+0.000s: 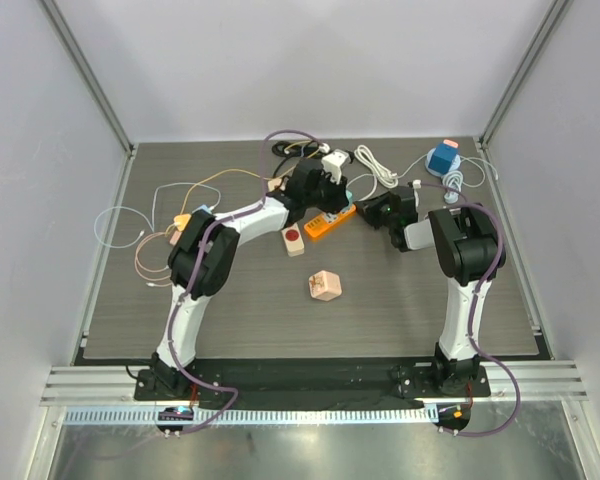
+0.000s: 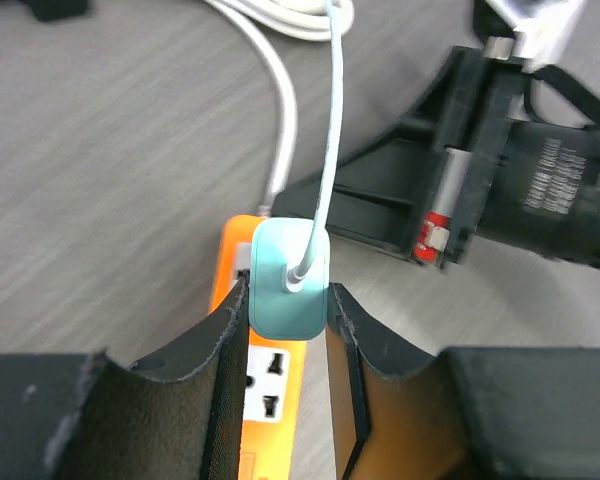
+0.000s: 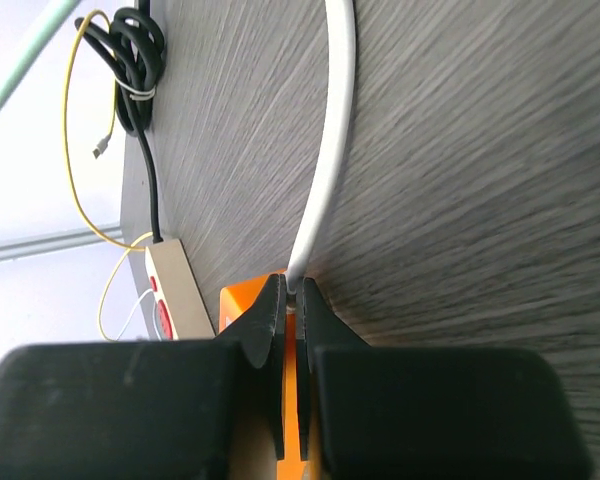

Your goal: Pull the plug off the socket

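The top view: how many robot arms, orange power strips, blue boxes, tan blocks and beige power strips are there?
Robot arms: 2 (left arm, right arm)
Orange power strip: 1
Blue box: 1
Tan block: 1
Beige power strip with red sockets: 1
Total: 6

You are looking at a dark wood-grain table (image 1: pixel 230 320) boxed in by plain pale walls (image 1: pixel 310 60).
You have metal posts (image 1: pixel 86 70) at the back corners, an aluminium rail (image 1: pixel 100 380) along the near edge, and soft, even light.
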Available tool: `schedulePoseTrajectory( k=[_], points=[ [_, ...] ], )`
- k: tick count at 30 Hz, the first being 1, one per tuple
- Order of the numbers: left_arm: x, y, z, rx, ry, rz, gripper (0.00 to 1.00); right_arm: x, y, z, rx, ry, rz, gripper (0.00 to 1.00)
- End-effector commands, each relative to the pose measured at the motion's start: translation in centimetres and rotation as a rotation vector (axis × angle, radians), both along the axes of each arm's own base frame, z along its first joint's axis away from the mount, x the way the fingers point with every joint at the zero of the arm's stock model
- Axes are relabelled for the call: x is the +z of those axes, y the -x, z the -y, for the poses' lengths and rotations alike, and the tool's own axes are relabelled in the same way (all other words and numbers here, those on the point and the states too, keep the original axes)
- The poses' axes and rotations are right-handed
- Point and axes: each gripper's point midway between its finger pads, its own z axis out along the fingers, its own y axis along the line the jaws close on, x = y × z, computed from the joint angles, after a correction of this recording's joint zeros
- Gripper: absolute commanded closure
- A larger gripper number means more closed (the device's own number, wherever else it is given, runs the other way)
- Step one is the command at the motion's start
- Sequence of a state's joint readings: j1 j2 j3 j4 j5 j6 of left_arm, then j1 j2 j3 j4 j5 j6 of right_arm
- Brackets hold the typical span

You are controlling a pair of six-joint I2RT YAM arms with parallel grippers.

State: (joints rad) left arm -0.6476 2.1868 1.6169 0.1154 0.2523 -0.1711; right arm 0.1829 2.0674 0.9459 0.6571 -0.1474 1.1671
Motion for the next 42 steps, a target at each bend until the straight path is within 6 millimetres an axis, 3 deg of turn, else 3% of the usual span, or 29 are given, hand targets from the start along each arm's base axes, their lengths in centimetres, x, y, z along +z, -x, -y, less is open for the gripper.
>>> schedulePoseTrajectory(
  k=[1,4,6,7,8,14,15,17,19,20,22,23,25,28,31,35,42],
  points=[
    [6.3,-0.5,1.5,0.095,-0.058,0.225,1.0,0.1,-0.5,1.9,-0.056,0.098,-0.007,0.99],
    [6.4,0.5,1.9,0.078,-0.094,0.255,1.0,0.2,-0.5,2.0,-0.062,0.095,-0.004,0.99],
    [7.5,0.8,2.0,0.078,-0.058,0.271,1.0,0.1,-0.4,2.1,-0.066,0.092,-0.006,0.99],
    [7.0,1.0,1.6,0.084,-0.063,0.267,1.0,0.1,-0.4,2.0,-0.061,0.09,-0.005,0.99],
    [8.0,0.7,1.4,0.108,-0.04,0.296,1.0,0.1,-0.4,2.0,-0.064,0.087,-0.004,0.99],
    [11.8,-1.0,-3.7,0.355,-0.012,0.413,1.0,0.2,-0.4,1.9,-0.059,0.079,0.002,0.99],
    [11.2,-1.4,-5.5,0.426,-0.036,0.414,1.0,0.3,-0.4,1.9,-0.059,0.076,0.003,0.99],
    [12.7,-2.0,-8.1,0.527,0.005,0.434,1.0,0.2,-0.4,1.8,-0.056,0.072,0.002,0.99],
    [12.2,-2.2,-11.3,0.635,0.006,0.425,1.0,0.2,-0.5,1.7,-0.056,0.069,0.002,0.99],
    [13.6,-2.7,-13.5,0.71,0.06,0.426,1.0,0.2,-0.5,1.7,-0.055,0.07,0.003,0.99],
    [12.9,-3.3,-18.6,0.852,0.061,0.402,1.0,0.1,-0.4,1.9,-0.058,0.071,0.0,0.99],
    [14.4,-3.0,-20.4,0.912,0.128,0.396,1.0,0.1,-0.4,1.9,-0.059,0.072,0.0,0.99],
    [12.9,-2.6,-24.4,1.022,0.135,0.354,1.0,0.1,-0.4,2.0,-0.061,0.072,0.0,0.99],
    [12.5,-1.9,-32.3,1.25,0.145,0.326,1.0,0.1,-0.4,2.0,-0.061,0.071,0.0,0.99],
    [11.4,-1.0,-36.6,1.377,0.104,0.289,1.0,0.0,-0.4,2.0,-0.061,0.068,-0.001,0.99],
    [9.0,0.1,-40.1,1.506,0.034,0.213,1.0,0.0,-0.4,1.9,-0.061,0.066,0.0,0.99],
    [7.3,0.4,-42.8,1.618,-0.024,0.153,1.0,-0.1,-0.4,2.1,-0.066,0.066,-0.002,0.99]
  ],
)
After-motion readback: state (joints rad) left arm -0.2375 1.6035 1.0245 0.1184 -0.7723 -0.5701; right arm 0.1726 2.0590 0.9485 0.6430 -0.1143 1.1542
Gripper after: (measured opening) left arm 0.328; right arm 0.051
